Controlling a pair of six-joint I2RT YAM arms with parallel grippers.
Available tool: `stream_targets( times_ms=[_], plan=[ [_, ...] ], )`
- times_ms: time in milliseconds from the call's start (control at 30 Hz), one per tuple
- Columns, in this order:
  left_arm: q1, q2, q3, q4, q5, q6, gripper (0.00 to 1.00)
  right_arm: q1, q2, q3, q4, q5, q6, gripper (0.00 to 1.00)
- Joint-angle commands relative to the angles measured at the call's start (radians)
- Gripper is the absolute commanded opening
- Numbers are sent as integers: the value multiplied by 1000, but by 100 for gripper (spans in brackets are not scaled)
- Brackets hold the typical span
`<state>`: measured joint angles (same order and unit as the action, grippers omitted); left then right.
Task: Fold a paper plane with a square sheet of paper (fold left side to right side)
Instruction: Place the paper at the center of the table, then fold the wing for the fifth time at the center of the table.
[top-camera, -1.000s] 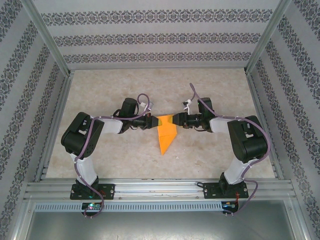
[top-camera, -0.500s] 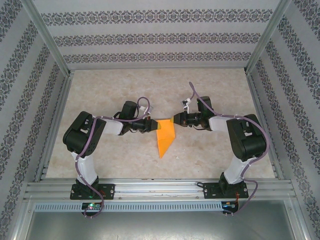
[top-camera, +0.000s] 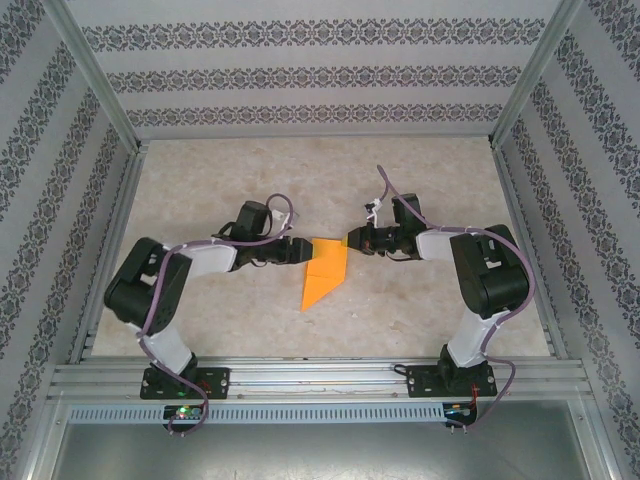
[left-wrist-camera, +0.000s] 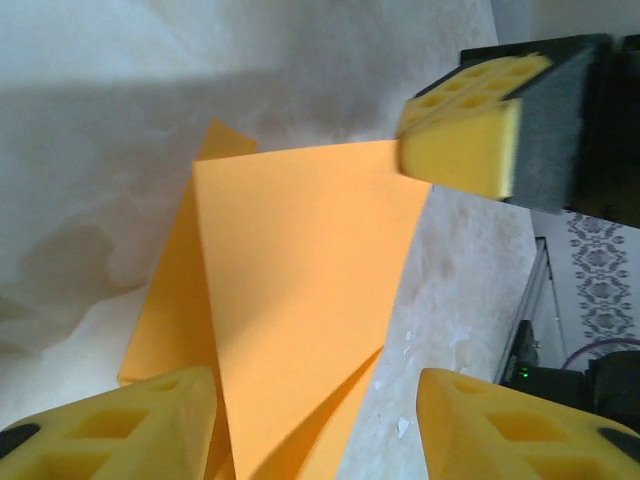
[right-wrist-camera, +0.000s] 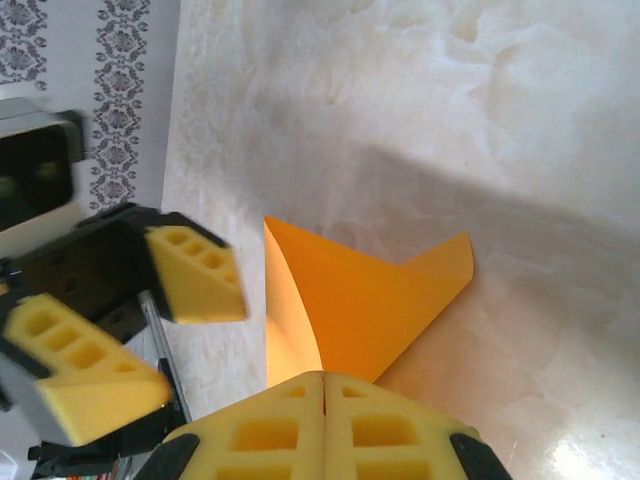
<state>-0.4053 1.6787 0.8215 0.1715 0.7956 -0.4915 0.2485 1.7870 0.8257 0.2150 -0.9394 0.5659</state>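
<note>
Pale, marble-veined tabletop (top-camera: 210, 180) is boxed in by wallpapered walls (top-camera: 60, 150). Closest to me runs a ribbed aluminium rail (top-camera: 320, 372) with the two arms bolted onto it. From there they bend inward and meet mid-table over the square sheet of paper (top-camera: 322, 278).

That sheet lies near the middle of the tabletop, between the two arms. It is already creased into a pointed shape, with a broad far edge narrowing to a tip that aims back toward the rail. The paper is thin, matte, bright orange and unprinted, and its overlapping layers have crisp edges.

The left gripper (top-camera: 303, 251) sits at the sheet's far left corner with its jaws apart. Seen from its wrist, the yellow foam pads (left-wrist-camera: 120, 420) straddle the paper without clamping it. My guess is that this side is left free so the left half can be carried across.

The right gripper (top-camera: 350, 240) has its jaws closed, the honeycombed pads pressed tight together. A raised orange flap runs straight into their seam, so it looks to be pinching the far right corner. I'd say this grip anchors the sheet for the left-to-right fold.

Beyond them, bare stone-look surface stretches to the back, where the wallpaper shows grey stripes and dark floral bands.
</note>
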Motion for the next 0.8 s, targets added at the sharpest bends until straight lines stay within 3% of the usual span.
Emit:
stream_targets(
  times_ms=[0, 167, 333, 533, 767],
  plan=[
    [-11, -123, -1, -193, -171, 161, 56, -3, -4, 47, -110, 28, 5, 0],
    [-154, -235, 68, -453, -424, 322, 56, -12, -15, 99, -315, 93, 20, 0],
    [-357, -243, 135, -578, -642, 368, 58, -39, -16, 102, -358, 96, 133, 0],
    [-545, -129, 244, -657, -808, 379, 62, -44, -21, 113, -361, 91, 192, 0],
    [-662, 55, 365, -737, -953, 397, 65, -43, -18, 118, -364, 98, 218, 0]
  ],
)
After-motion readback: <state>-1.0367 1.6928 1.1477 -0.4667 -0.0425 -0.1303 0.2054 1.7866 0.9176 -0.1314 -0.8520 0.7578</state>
